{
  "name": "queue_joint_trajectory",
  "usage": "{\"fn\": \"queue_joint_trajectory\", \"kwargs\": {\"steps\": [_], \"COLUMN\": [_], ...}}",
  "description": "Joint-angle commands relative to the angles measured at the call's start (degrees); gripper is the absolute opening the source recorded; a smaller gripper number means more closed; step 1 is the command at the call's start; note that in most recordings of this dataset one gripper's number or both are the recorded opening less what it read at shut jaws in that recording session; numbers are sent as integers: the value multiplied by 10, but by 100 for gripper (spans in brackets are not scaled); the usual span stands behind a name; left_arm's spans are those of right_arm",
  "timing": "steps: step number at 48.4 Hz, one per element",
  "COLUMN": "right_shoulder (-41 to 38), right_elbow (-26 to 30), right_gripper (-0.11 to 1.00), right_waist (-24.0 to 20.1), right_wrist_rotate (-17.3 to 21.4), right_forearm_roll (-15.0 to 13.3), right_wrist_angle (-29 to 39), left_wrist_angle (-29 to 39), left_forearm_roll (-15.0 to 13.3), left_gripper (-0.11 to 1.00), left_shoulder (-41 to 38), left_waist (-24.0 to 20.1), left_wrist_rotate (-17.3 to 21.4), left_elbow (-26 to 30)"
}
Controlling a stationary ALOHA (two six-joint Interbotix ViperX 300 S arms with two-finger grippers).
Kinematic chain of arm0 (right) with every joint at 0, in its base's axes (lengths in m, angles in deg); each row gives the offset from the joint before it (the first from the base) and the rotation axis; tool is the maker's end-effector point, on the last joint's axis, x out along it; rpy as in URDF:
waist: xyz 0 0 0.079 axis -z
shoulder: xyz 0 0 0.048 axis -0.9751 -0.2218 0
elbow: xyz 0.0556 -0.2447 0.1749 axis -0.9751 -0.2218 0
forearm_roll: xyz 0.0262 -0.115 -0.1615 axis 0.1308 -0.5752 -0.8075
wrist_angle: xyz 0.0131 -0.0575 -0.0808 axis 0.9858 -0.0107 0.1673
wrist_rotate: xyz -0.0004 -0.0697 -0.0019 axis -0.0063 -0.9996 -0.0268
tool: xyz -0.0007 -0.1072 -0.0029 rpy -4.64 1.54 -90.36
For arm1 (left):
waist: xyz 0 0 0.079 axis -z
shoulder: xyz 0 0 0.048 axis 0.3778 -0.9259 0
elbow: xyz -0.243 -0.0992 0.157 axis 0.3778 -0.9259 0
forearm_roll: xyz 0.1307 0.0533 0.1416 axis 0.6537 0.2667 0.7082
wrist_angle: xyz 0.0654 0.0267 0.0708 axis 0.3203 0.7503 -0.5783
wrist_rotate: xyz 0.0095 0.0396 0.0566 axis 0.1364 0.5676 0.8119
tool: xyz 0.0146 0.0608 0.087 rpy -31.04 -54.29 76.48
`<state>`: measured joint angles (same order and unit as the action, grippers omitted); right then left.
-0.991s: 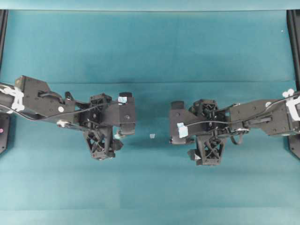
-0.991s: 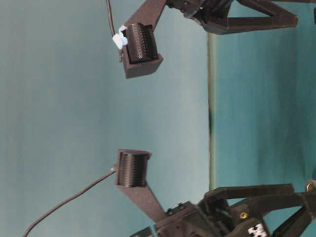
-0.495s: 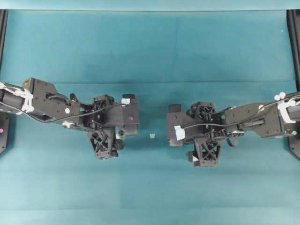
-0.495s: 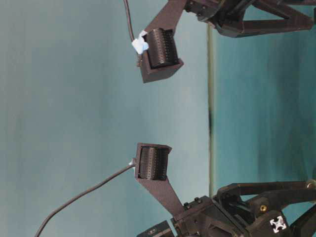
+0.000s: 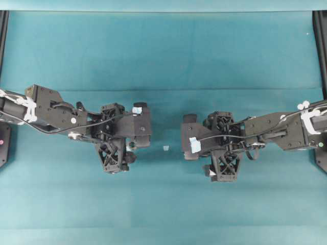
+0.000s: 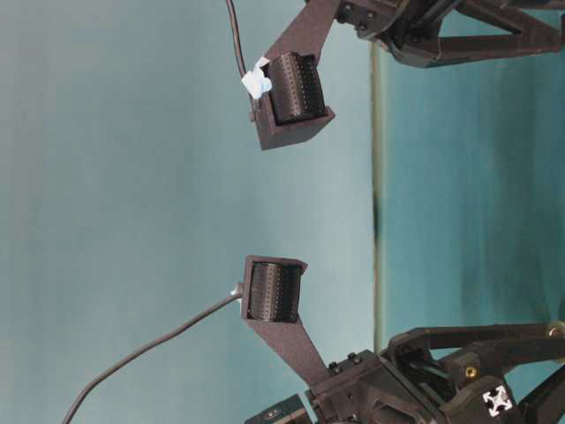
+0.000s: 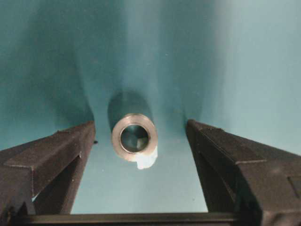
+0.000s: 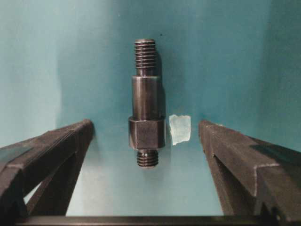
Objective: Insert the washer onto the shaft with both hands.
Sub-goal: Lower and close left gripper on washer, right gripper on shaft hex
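In the left wrist view the washer, a silver ring, lies on the teal table on a scrap of white tape. My left gripper is open, with one finger on each side of the washer and clear of it. In the right wrist view the dark stepped shaft lies flat between the open fingers of my right gripper, touching neither. Overhead, the left gripper and right gripper point down and the right one hides the shaft.
A small pale tape square lies on the table between the two grippers. Another pale tape square lies just right of the shaft. Black frame posts stand at the table's side edges.
Both grippers have dropped closer to the table over the last second. They have barely moved in the last half second. Both stay open.
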<state>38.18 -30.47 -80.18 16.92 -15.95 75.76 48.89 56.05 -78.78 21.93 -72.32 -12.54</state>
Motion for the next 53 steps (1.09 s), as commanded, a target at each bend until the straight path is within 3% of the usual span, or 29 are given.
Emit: {"fn": "queue_joint_trajectory", "kwargs": {"steps": [1, 7, 22, 31, 53], "right_shoulder": [1, 1, 1, 1, 4], "right_elbow": [5, 5, 5, 6, 4], "right_gripper": [66, 46, 12, 1, 1], "right_waist": [3, 4, 10, 15, 15], "right_wrist_rotate": [0, 1, 1, 0, 0], "right_forearm_roll": [1, 1, 1, 1, 1], "right_wrist_angle": [-4, -4, -2, 2, -15], "left_wrist_angle": [-4, -4, -4, -4, -4], "left_forearm_roll": [1, 1, 1, 1, 1], "left_gripper": [87, 79, 36, 36, 36], "left_shoulder": [3, 4, 5, 7, 15], "left_waist": [3, 4, 6, 7, 8], "left_wrist_rotate": [-2, -3, 4, 4, 5], "left_elbow": [4, 4, 1, 0, 0]}}
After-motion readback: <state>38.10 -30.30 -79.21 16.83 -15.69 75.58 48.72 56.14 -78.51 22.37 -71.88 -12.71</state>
